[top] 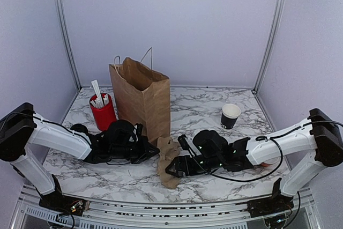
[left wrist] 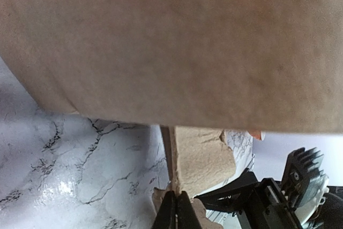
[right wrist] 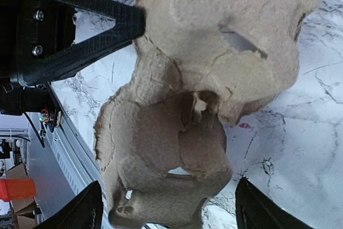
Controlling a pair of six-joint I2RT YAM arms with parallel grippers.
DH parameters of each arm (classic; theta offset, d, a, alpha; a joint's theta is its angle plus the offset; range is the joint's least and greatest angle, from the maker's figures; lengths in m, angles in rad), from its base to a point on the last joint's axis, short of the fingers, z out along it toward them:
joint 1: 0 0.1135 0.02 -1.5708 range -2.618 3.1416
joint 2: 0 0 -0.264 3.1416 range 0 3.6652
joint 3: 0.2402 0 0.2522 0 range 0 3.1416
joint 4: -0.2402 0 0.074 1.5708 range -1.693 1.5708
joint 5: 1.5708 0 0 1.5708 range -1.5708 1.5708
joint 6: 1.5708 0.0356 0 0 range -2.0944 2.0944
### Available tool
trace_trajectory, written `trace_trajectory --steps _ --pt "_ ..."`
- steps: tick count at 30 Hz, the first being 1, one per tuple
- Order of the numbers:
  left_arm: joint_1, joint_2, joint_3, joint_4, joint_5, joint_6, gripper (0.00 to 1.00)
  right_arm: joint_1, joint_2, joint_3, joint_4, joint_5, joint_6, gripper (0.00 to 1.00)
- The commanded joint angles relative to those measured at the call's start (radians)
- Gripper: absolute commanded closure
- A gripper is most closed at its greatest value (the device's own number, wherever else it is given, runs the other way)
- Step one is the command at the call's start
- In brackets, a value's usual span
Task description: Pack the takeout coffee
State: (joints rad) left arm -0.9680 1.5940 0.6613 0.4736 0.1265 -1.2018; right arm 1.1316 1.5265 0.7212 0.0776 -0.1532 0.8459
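1. The brown paper bag (top: 140, 97) stood upright on the marble table (top: 214, 97) with its mouth open and its handles up.
2. Just in front of the bag's near right corner, a crumpled pulp cup carrier (top: 166, 178) lay on the table.
3. The left gripper (top: 155, 153) lay low along the bag's front face. Its jaws were pinched together on the carrier's thin edge. In the left wrist view the fingers (left wrist: 175, 213) met on that edge, and the bag's wall filled the upper part of the picture.
4. The right gripper (top: 176, 156) reached in from the bag's right with its jaws spread wide. One fingertip (right wrist: 80, 207) sat on each side of the carrier without clamping it.
5. A lidded takeout coffee could not be made out in any view.
6. A black paper cup (top: 230, 116) with a white rim stood upright and open-topped, well to the right of the bag. It was apart from both grippers, with the right arm stretched across the table in front of it.
7. A red cup (top: 103, 115) holding white sticks (top: 96, 92) stood just beside the bag's left side, behind the left arm.
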Motion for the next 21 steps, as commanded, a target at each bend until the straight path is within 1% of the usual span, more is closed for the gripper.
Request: trace_trajectory --steps 1,4,7,10,12,17,21 --pt "-0.006 -0.053 0.049 -0.052 0.029 0.087 1.00 0.010 -0.062 0.046 -0.050 0.051 -0.008 0.16" --pt "-0.007 -0.094 0.067 -0.159 0.035 0.164 1.00 0.009 -0.112 0.057 -0.093 0.092 -0.027 0.12" --pt "-0.010 -0.129 0.114 -0.260 0.045 0.245 1.00 0.000 -0.163 0.060 -0.136 0.129 -0.048 0.11" --pt "-0.027 -0.144 0.189 -0.439 0.020 0.351 1.00 -0.028 -0.215 0.058 -0.185 0.145 -0.068 0.11" --pt "-0.036 -0.147 0.225 -0.519 0.017 0.404 1.00 -0.056 -0.260 0.044 -0.203 0.139 -0.077 0.11" --pt "-0.066 -0.147 0.295 -0.663 -0.028 0.495 1.00 -0.129 -0.355 0.017 -0.235 0.113 -0.105 0.10" --pt "-0.097 -0.137 0.331 -0.734 -0.076 0.530 1.00 -0.167 -0.379 0.026 -0.282 0.117 -0.136 0.10"
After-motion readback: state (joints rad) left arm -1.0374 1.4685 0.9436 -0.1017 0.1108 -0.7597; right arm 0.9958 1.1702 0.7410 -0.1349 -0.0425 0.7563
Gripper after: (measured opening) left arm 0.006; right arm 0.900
